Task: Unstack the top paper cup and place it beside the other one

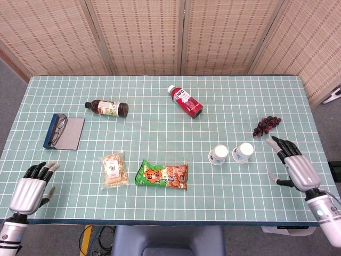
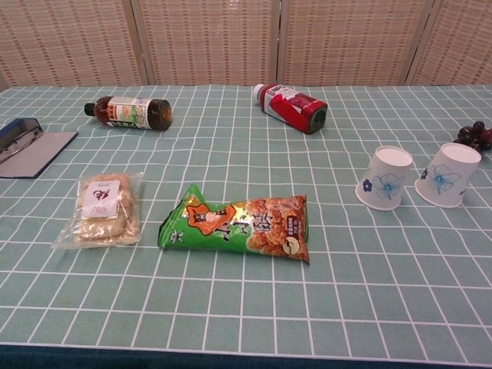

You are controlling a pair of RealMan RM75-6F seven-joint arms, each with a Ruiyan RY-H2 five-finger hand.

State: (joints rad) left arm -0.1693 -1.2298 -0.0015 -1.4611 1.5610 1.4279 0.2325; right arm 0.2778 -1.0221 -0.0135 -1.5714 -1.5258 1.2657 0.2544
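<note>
Two white paper cups with blue flower prints stand upside down, side by side and apart, right of centre on the table: one cup [image 1: 218,154] [image 2: 385,178] on the left and the other cup [image 1: 244,152] [image 2: 448,175] on the right. My right hand [image 1: 294,167] is open with its fingers spread, clear of the right cup toward the table's front right corner; the chest view does not show it. My left hand [image 1: 31,188] is open at the front left edge, holding nothing.
A snack bag [image 1: 161,175], a cracker packet [image 1: 114,169], a dark bottle [image 1: 108,108], a red bottle [image 1: 186,101], a glasses case [image 1: 63,132] and grapes [image 1: 266,124] lie on the green grid tablecloth [image 1: 160,128].
</note>
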